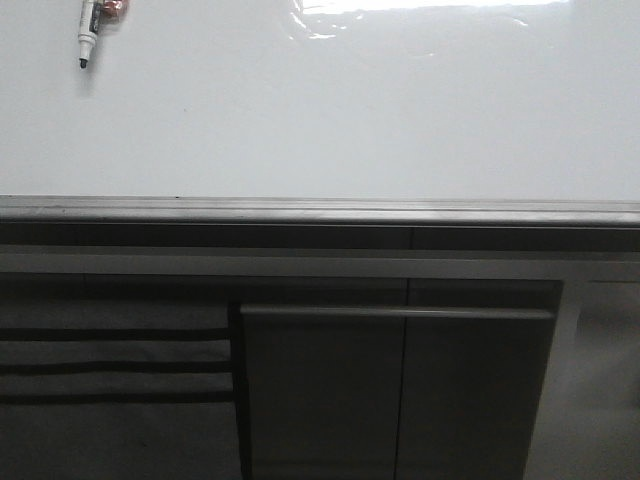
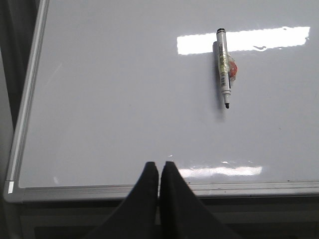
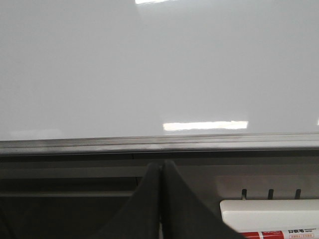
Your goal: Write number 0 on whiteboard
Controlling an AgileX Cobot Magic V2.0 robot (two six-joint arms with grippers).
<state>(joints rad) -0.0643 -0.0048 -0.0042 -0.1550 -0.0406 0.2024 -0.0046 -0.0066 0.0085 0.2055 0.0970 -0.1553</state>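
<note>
Nothing was written yet, and I'll say that plainly: the whiteboard (image 1: 330,110) lay blank from frame to frame, glossy and glaring under the lights, with no trace of the number 0 anywhere I could see in any of my three views. The marker (image 1: 87,32) was lying flat on the board, well off toward my left and far from the near edge, cap off with its dark tip pointing back toward me, and something small and reddish was stuck to its barrel (a bit of tape or a sticker, I couldn't tell which). My left gripper (image 2: 159,172) hung at the board's near frame edge, its two black fingers pressed together with nothing between them, well apart from the marker (image 2: 223,67), which lay further out over the board surface (image 2: 109,99). My right gripper (image 3: 160,172) was likewise pinched together and empty, sitting below the grey metal frame (image 3: 149,143) on the cabinet side, with the white surface (image 3: 149,64) beyond it; a white tray holding a red-labelled item (image 3: 271,224) sat just beside it. So by my reckoning the job was at the very start: the marker still needed picking up, most likely by my left arm since it was nearer, and then the whole oval remained to be drawn.
</note>
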